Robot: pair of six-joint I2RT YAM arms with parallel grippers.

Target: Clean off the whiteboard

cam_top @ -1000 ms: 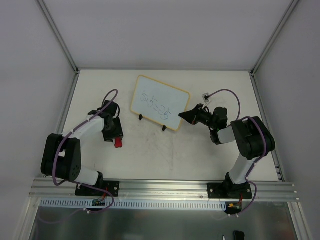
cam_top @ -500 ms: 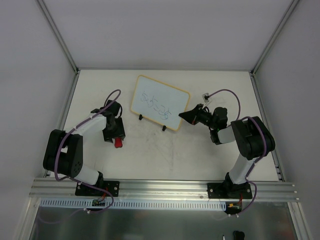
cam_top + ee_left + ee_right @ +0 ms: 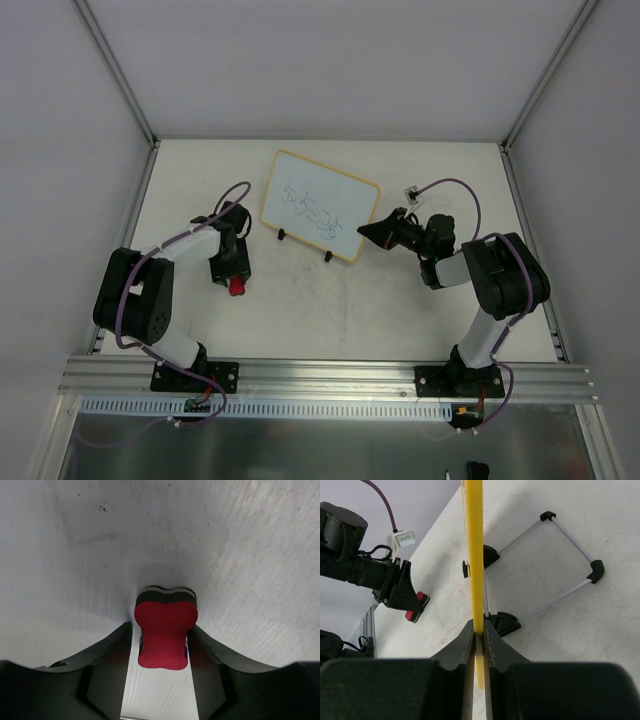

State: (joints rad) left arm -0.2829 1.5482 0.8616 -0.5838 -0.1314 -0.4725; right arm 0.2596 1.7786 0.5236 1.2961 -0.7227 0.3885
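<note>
Soft, even white light fills the top view. The table (image 3: pixel 330 310) reads bright and flat, the arms throw only faint, short shadows, and nothing glares. Focus is sharp throughout.

In the left wrist view the tabletop is brightest at the far right and dims to a soft shadow around the eraser (image 3: pixel 164 635), which is sharp. The left gripper's fingers (image 3: pixel 107 680), close to the lens, are dark and blurred.

In the right wrist view the right gripper's fingers (image 3: pixel 455 655) blur heavily, while the whiteboard (image 3: pixel 473 555) edge is crisp and vividly lit.
</note>
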